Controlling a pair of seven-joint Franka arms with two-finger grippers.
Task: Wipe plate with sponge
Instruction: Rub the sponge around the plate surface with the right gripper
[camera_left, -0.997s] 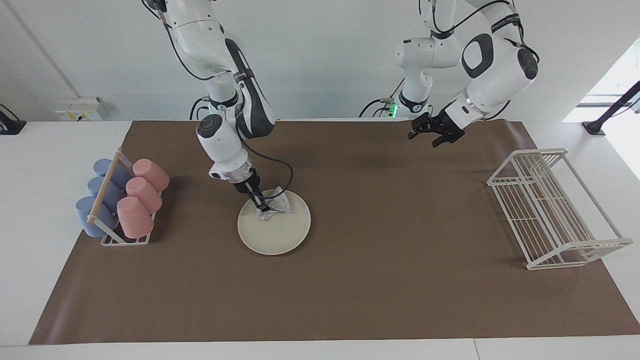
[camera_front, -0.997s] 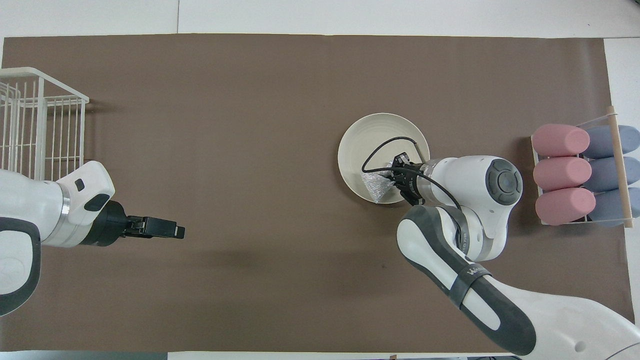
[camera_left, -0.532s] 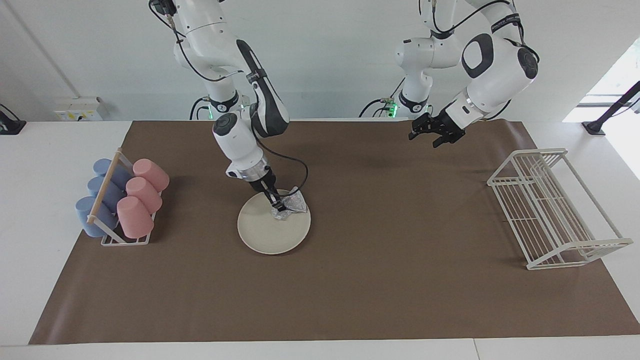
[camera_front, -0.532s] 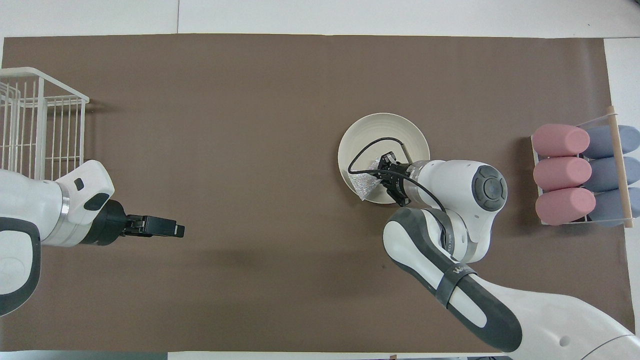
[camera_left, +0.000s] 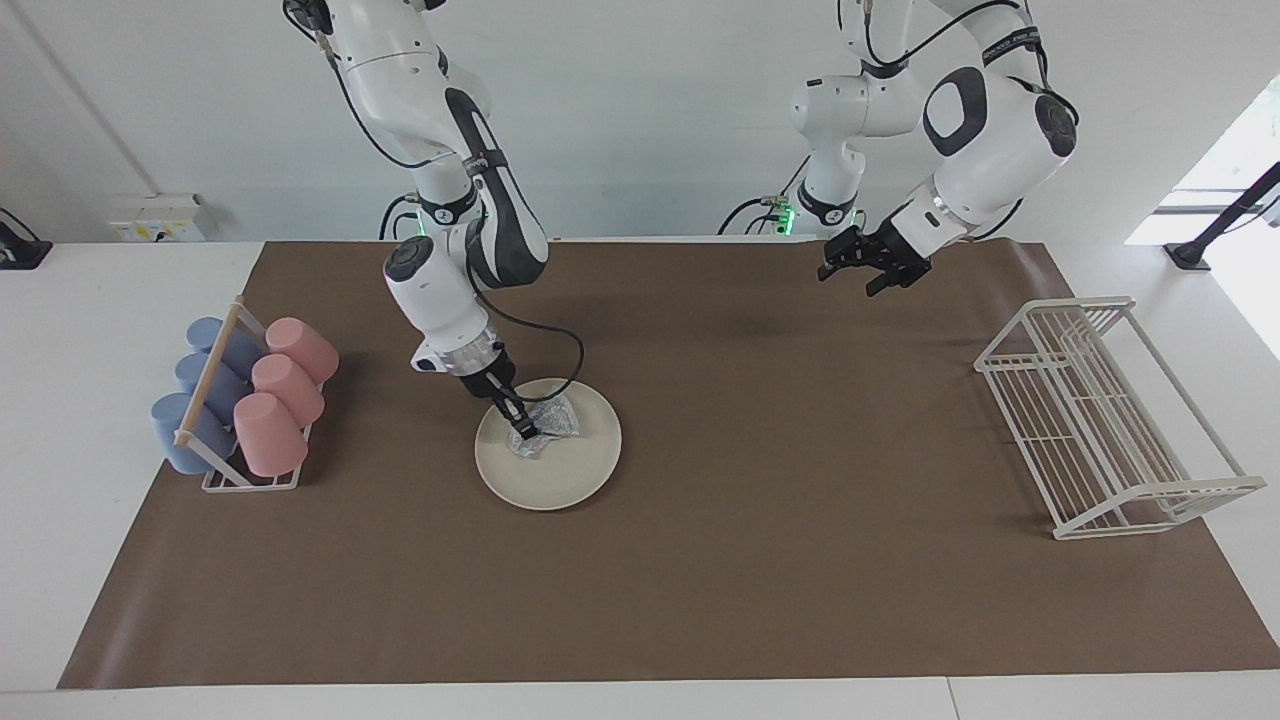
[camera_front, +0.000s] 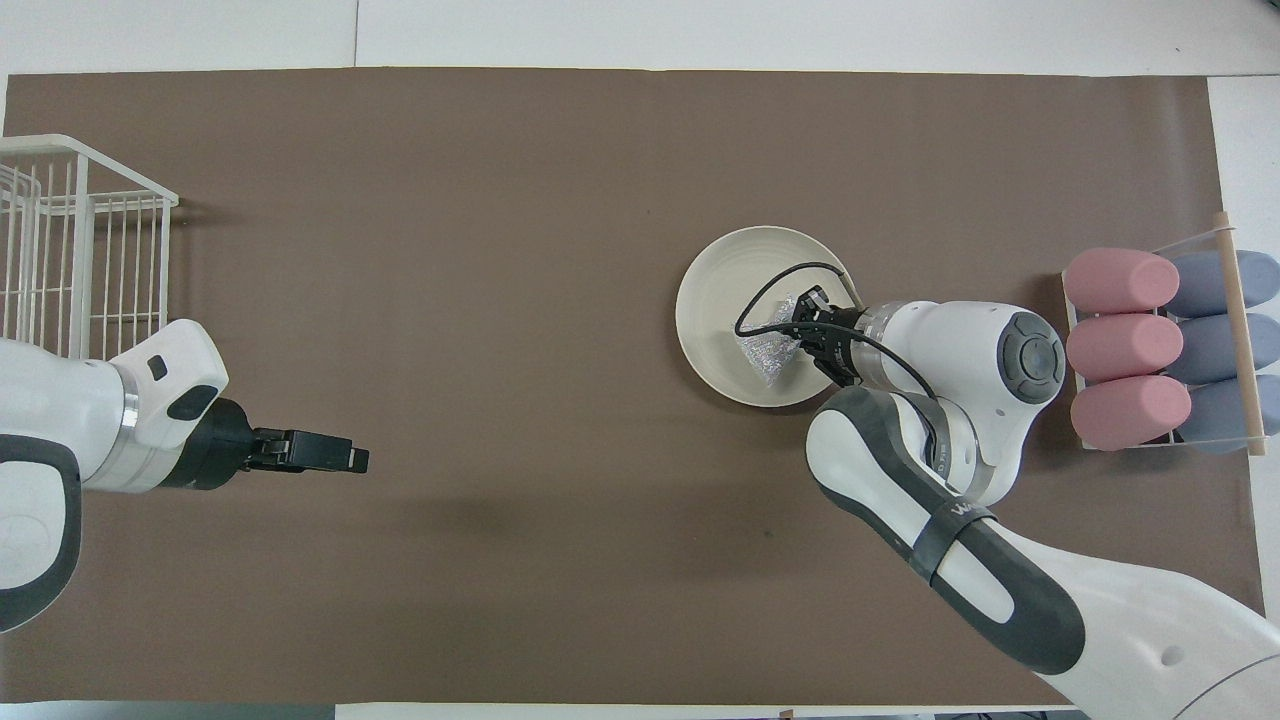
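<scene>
The cream-white plate (camera_left: 562, 482) lies on the brown mat, toward the right arm's end of the table; it also shows in the overhead view (camera_front: 718, 298). My right gripper (camera_left: 522, 430) reaches down onto the plate and is shut on the silvery-grey sponge (camera_left: 550, 422), pressing it on the part of the plate nearest the robots. In the overhead view the right gripper (camera_front: 806, 336) holds the sponge (camera_front: 763, 352) over that same part. My left gripper (camera_left: 872, 266) waits raised over the mat near its own base, far from the plate; it also shows in the overhead view (camera_front: 335, 462).
A rack of pink and blue cups (camera_left: 245, 400) stands at the right arm's end of the table, beside the plate. A white wire rack (camera_left: 1100, 420) stands at the left arm's end. The brown mat (camera_left: 760, 560) covers most of the table.
My right gripper swept the sponge across the plate toward the left arm's end, then back toward the cup rack. The plate and the left arm have not moved.
</scene>
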